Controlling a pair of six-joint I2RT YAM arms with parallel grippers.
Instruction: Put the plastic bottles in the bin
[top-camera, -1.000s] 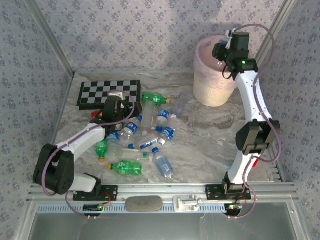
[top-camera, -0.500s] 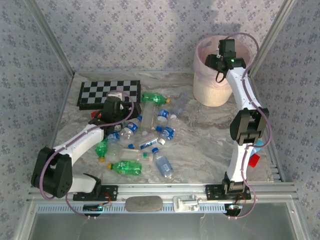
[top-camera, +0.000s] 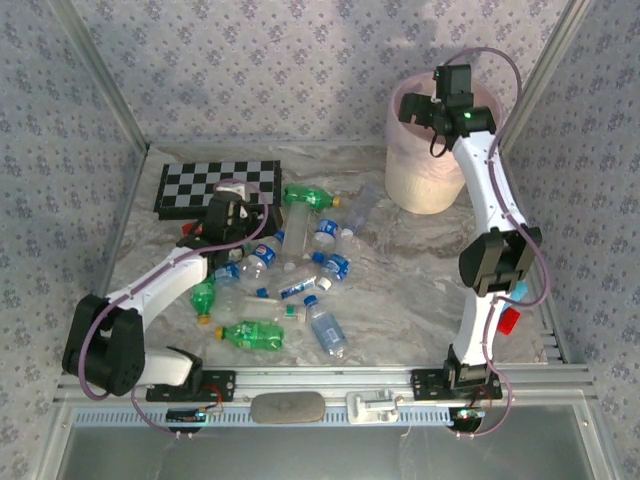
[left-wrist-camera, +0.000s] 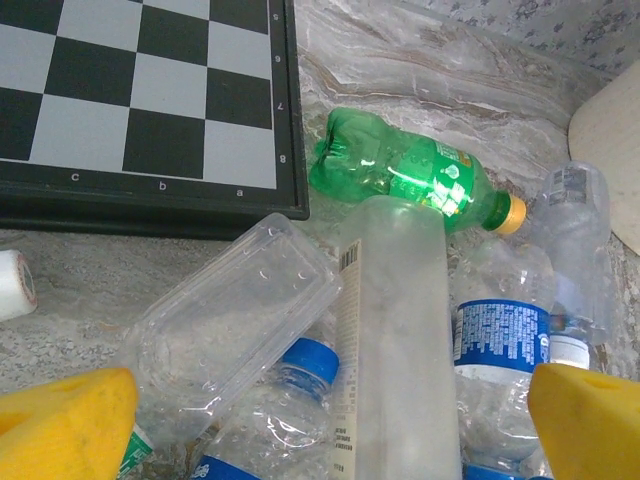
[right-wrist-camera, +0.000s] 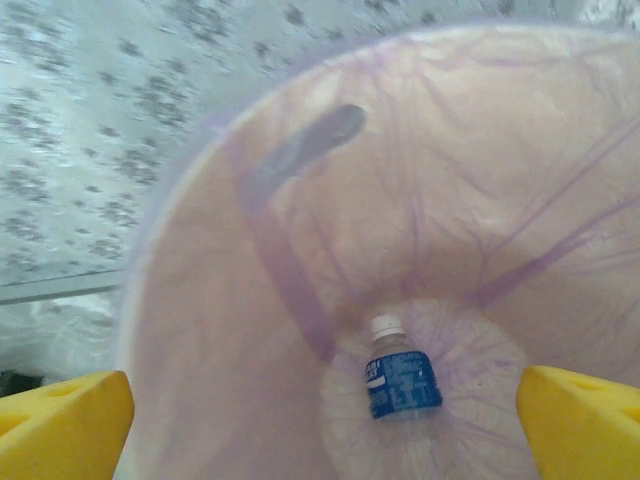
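Cream-white and round, the bin stands at the far right of the table, and you can see its translucent pink bag folded over the rim. Your right wrist camera looks straight down into it, where one small clear bottle with a white cap and a blue label lies on the bottom of the bag. The rest of the plastic bottles lie in a loose heap at the centre-left of the table, just in front of the chessboard. They are mostly clear with blue caps and labels, several are crushed, and a few are green. In your left wrist view a green bottle with a yellow-orange cap lies on its side by the board's corner, with a frosted clear bottle butting against it. Your right gripper hangs over the bin's mouth with its yellow fingers spread wide and nothing between them. Your left gripper hangs over the heap, fingers equally wide apart, straddling clear bottles and gripping none. You cannot tell whether its fingers touch them.
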